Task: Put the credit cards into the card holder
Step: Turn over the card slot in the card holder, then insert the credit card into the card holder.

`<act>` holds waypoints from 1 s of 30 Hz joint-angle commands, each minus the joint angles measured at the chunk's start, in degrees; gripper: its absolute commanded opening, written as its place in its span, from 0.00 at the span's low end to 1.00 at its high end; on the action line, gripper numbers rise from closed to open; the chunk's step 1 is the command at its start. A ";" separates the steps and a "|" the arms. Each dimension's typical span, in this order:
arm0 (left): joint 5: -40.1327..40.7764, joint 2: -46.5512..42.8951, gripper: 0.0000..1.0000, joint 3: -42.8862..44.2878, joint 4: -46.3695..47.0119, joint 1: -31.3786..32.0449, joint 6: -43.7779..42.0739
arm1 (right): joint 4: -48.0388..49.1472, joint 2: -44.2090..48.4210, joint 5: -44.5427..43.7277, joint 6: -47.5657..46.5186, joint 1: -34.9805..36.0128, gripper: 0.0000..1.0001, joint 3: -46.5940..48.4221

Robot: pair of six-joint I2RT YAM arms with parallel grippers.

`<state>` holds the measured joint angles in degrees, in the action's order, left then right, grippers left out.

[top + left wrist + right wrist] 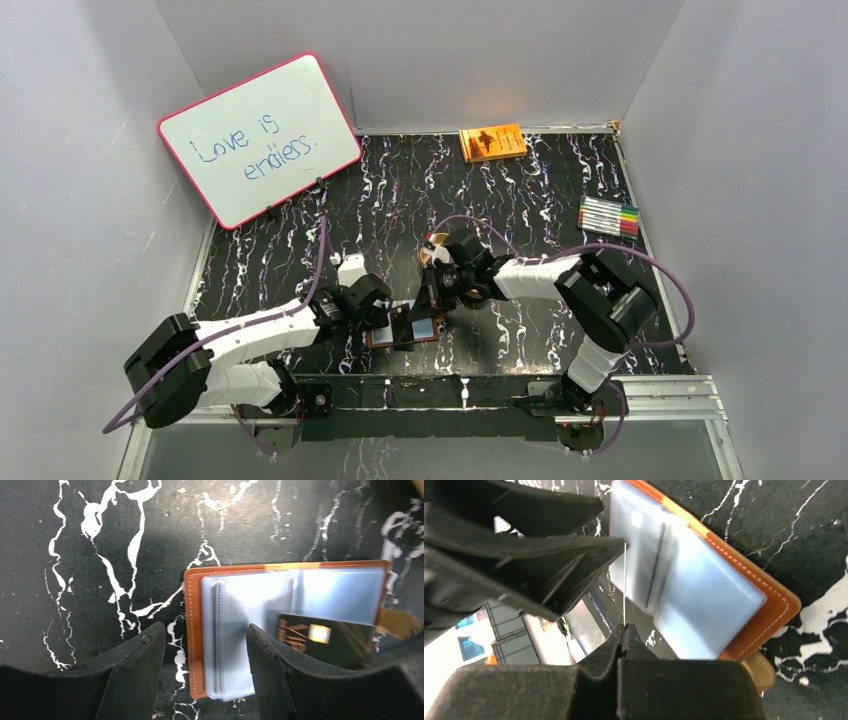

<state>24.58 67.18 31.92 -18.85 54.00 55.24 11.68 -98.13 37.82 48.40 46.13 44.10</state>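
Holding the left hand (202, 630) spread above the left edge of the card holder (285, 600), pinching nothing. Setting the fingers (132, 672) astride that edge, one just left of the orange-brown leather over the bench (75, 555), one over the clear sleeves of the left half. Not showing any pressing down either way; judging by the pose, probably steadying that side.

Lying open and flat between the two hands, showing stitched leather round a stack of pale bluish plastic sleeves on both halves. Looking empty in every pocket in view, though hiding the lower leaves of the stack. Showing a tan rounded tab (759, 672) poking out at the right-hand corner, likely the closing strap.

Pinching a dark credit card (325, 640) in the right hand (624, 627), pressed together on one edge of it. Carrying it over the right half of the card holder, running its long axis front to back across the holder's width and tipping its upper long edge toward the right-hand sleeve. Appearing edge-on in the right wrist view, as a thin bright line rising from the fingertips. Not showing contact with the plastic either way.

Judging the coming move: turning on the line between that leading edge and the mouth of a right-hand pocket, favouring the right hand as the nearer one and the only one carrying a card. Needing the edge level with the slot and square to it before sliding in; not revealing the opening side of the pockets. Risking skating over the glossy sleeve, or lifting the leaf.

Leaving a tan oval tray (430, 245) well behind the card holder, partly hidden by the right arm, with contents too small to tell.
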 commanded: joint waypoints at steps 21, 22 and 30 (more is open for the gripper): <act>5.44 -11.13 0.47 -6.34 -11.11 -3.16 12.66 | -2.23 2.62 5.78 -4.42 -7.28 0.00 0.63; 5.21 -11.23 0.47 -6.94 -10.79 -3.18 13.18 | -2.07 2.21 6.19 -4.52 -7.26 0.00 0.57; 3.56 -9.18 0.46 -8.03 -8.93 -3.21 13.44 | 0.18 0.00 7.89 -4.09 -7.27 0.00 0.42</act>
<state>27.46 56.97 24.73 -27.22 51.11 67.09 8.84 -97.34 42.92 44.80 39.05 42.57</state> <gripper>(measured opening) 0.460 0.011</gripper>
